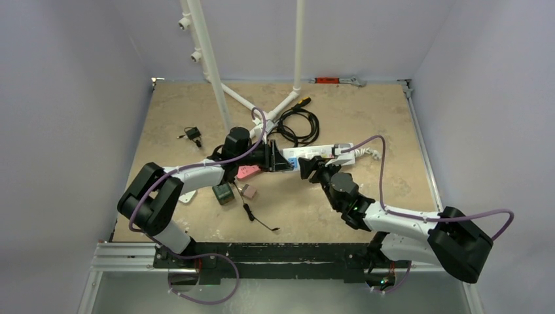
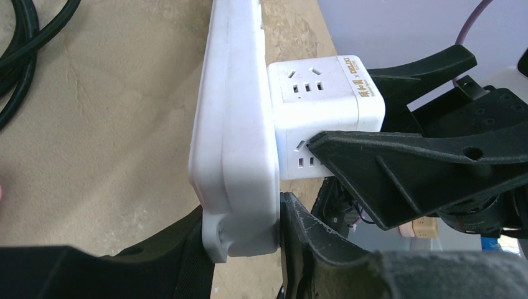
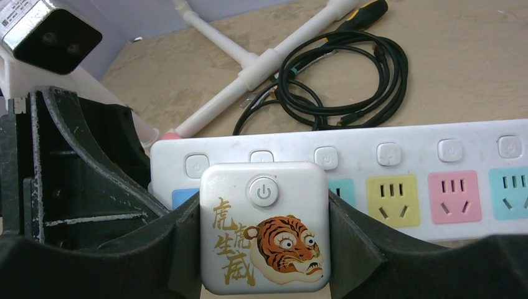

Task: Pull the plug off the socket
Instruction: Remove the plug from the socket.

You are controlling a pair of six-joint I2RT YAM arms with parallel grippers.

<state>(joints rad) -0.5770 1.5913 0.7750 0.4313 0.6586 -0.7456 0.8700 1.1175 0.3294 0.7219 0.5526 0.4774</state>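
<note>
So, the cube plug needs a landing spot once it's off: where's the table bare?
Bare: the table right of the power strip, up to the right edge; its far-left corner; the near middle between the arms. Crowded: black cable coil and pipe stand beyond the cube plug, small boxes to its left.

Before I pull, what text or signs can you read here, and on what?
"虎虎生威" in gold on the cube plug front.
"DELIXI", roughly, on its side; the characters before it are blurred.
Power signs on the cube and power strip buttons.
Label on the camera: too small.
</note>
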